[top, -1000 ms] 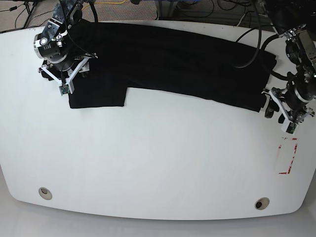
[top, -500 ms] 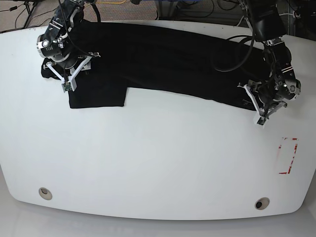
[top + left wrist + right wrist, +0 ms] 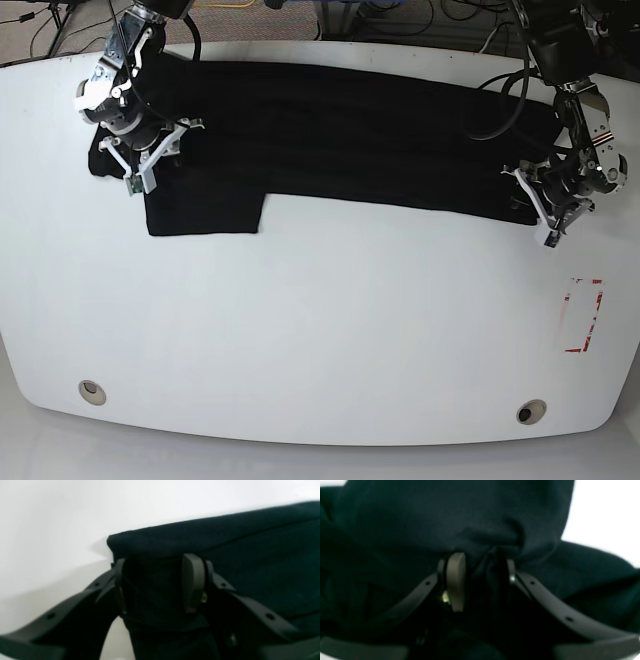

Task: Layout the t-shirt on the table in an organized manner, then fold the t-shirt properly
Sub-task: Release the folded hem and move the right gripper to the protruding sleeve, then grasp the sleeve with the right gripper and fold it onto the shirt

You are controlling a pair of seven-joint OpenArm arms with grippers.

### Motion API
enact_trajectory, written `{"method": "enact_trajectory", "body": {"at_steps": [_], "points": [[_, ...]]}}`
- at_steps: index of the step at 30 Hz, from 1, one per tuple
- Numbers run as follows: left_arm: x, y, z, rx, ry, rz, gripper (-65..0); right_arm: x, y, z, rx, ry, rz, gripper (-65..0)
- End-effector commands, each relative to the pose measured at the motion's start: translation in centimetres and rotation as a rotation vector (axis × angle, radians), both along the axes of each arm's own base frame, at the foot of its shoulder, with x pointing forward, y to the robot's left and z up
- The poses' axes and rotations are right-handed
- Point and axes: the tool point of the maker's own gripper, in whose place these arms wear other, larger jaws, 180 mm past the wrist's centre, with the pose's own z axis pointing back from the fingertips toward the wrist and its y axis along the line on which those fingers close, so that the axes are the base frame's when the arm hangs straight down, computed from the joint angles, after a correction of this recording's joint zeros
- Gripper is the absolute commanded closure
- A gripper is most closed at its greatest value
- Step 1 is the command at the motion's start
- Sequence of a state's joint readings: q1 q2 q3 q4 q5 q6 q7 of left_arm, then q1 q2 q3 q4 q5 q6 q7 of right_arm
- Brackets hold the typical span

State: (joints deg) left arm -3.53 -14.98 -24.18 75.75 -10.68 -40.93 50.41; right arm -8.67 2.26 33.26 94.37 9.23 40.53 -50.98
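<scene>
The soft black short-sleeved t-shirt (image 3: 340,130) lies in a long band across the far side of the big white smooth table (image 3: 320,340), with one sleeve flap hanging down toward the near side on the base view's left.

The left gripper (image 3: 553,203) sits at the shirt's end on that view's right. Its wrist view shows the jaws partly apart with a flat fold of black cloth (image 3: 155,587) between them, at the corner by the white table. It looks like it has the cloth, but I cannot tell for sure that the pads press it.

The right gripper (image 3: 148,158) is at the other end. Its jaws are narrow, and a bunch of cloth (image 3: 490,565) is gathered between them.

What could go wrong: if the left one is not pinching tight, that corner may slip out when the arms pull. The bunched cloth on the other side may leave wrinkles, so the shirt would not lie flat.
</scene>
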Motion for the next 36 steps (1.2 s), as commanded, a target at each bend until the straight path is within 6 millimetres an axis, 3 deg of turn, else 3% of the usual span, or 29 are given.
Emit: {"method": "enact_trajectory", "body": {"at_steps": [1,6,12,19,24,29,31,36], "points": [[-1.9,3.0,-0.9,0.076,0.092,0.055,-27.5,-0.4,-0.4,-1.4,-0.027,0.077,0.014,-20.0],[-2.1,4.9,-0.3,0.092,0.085,0.091,-27.5,1.7,0.9,-1.5,-0.009,0.053,0.065,-20.0],[-2.0,5.1,-0.1,0.097,0.081,0.093,-27.5,4.1,2.3,-0.2,-0.008,0.002,0.110,-20.0],[-1.8,5.2,0.1,0.098,0.075,0.094,-27.5,6.5,2.0,3.8,-0.072,-0.084,0.125,-21.2],[-0.5,5.1,2.0,0.123,0.020,0.084,-27.5,8.6,1.5,6.9,-0.123,-0.137,0.128,-34.9],[0.1,5.1,3.6,0.156,-0.007,0.074,-27.5,10.6,1.4,7.9,-0.113,-0.171,0.123,-50.7],[0.6,5.1,4.4,0.168,-0.023,0.071,-27.5,11.6,1.3,7.8,-0.095,-0.172,0.121,-53.9],[1.2,4.5,5.8,0.188,-0.056,0.064,-27.5,13.2,0.9,5.8,-0.032,-0.144,0.111,-53.7]]}}
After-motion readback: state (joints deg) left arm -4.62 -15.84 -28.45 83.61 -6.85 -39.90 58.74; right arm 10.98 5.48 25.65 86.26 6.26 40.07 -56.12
